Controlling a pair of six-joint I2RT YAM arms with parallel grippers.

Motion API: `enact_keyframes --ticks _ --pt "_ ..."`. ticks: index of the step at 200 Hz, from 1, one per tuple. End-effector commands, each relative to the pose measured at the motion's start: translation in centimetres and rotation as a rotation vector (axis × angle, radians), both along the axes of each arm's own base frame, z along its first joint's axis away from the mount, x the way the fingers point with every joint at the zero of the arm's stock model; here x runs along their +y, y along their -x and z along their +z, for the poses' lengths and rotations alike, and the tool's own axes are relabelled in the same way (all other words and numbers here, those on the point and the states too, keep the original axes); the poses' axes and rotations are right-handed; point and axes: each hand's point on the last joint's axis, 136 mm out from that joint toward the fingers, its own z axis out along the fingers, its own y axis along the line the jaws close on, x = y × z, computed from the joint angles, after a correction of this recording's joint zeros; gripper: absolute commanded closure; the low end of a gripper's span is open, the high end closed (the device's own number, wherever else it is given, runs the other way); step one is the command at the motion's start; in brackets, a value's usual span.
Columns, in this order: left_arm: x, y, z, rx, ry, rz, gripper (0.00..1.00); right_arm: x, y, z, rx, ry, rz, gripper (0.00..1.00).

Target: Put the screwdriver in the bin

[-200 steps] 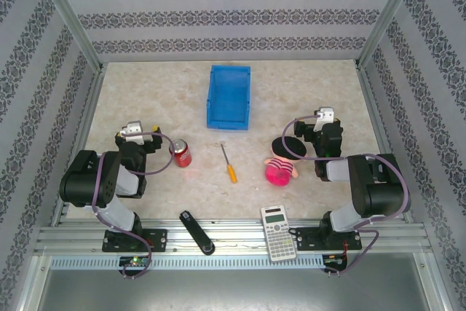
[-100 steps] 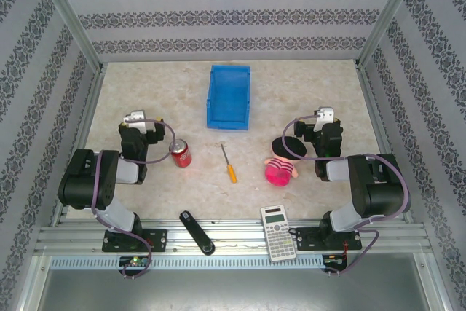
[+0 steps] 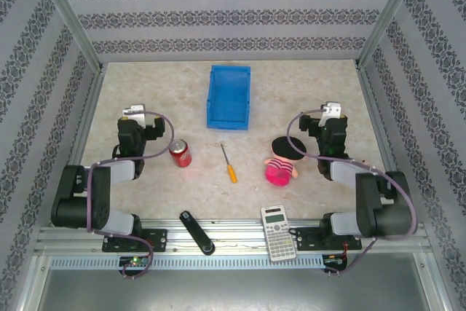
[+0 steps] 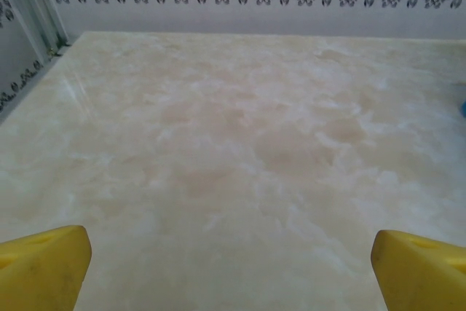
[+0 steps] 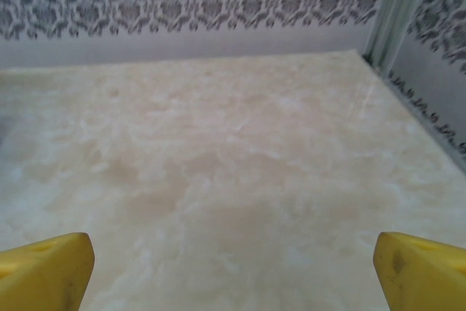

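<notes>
Well, the screwdriver (image 3: 228, 163) lies flat on the bench (image 3: 145, 85) near the middle, orange handle toward the arms, grey shaft pointing back toward the bin (image 3: 228, 123); the blue bin stands open-topped further back, apart from it. A red soda can (image 3: 180, 154) stands to the screwdriver's left; a pink toy (image 3: 280, 169) sits to its right, a black disc (image 3: 287, 148) just behind that; a black bar (image 3: 196, 231) and a calculator (image 3: 277, 233) lie along the near edge. The left pincer (image 4: 231, 271) is spread wide, yellow fingertips (image 4: 44, 267) at the lower corners of its wrist view, bare bench between them; the right pincer (image 5: 233, 271) is spread the same way, gripping nothing.
</notes>
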Motion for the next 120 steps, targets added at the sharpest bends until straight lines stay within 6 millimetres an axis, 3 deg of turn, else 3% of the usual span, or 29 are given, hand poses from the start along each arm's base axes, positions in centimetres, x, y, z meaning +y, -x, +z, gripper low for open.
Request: enact_keyframes --ticks 1,48,71,120 --pt "0.4 0.6 -0.5 0.128 -0.026 0.018 0.01 -1.6 0.9 2.5 -0.006 -0.057 -0.106 0.02" --pt "-0.2 2.6 2.1 0.253 -0.036 -0.025 0.01 -1.6 4.1 7.7 0.146 -0.212 -0.177 0.02" --pt "-1.0 3.7 3.3 0.31 -0.06 -0.093 0.01 -0.4 6.6 8.6 0.245 -0.271 -0.151 0.02" --pt "-3.2 6.6 6.4 0.402 -0.064 -0.243 0.01 4.1 11.9 9.8 0.284 -0.301 0.018 0.02"
